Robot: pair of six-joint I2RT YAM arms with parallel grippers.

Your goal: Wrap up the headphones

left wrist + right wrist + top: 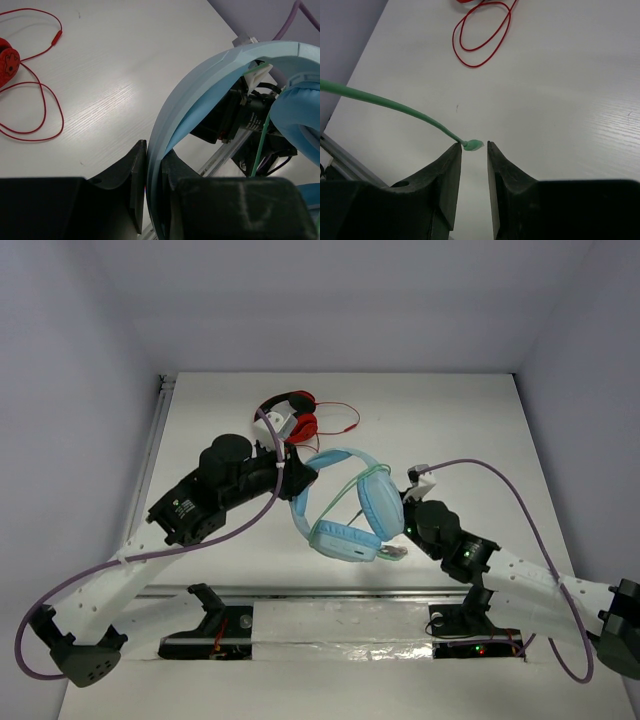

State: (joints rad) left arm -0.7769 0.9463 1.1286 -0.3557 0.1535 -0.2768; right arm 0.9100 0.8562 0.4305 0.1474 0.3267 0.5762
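Left gripper (154, 155) is clamped on the band (200, 85) of the headphones (345, 505), its two fingers pressed against either face of the band near its middle. From there the band arcs up and away from the gripper. In the top view the headphones sit between the two arms at mid-table, the band toward the left arm and the cups (380, 505) toward the right arm; whether the cups touch the table (470, 430) cannot be told. Right gripper (474, 145) has its jaws a little apart, gripping nothing. The tip of the green cable (395, 104) lies at the mouth of the gap, right against the tip of one finger (451, 170) and clear of the other. The cable runs off from there to the edge of the wrist view. Red headphones (295, 415) lie farther back on the table, well apart from both grippers, their red cable (482, 35) looped loosely beside them.
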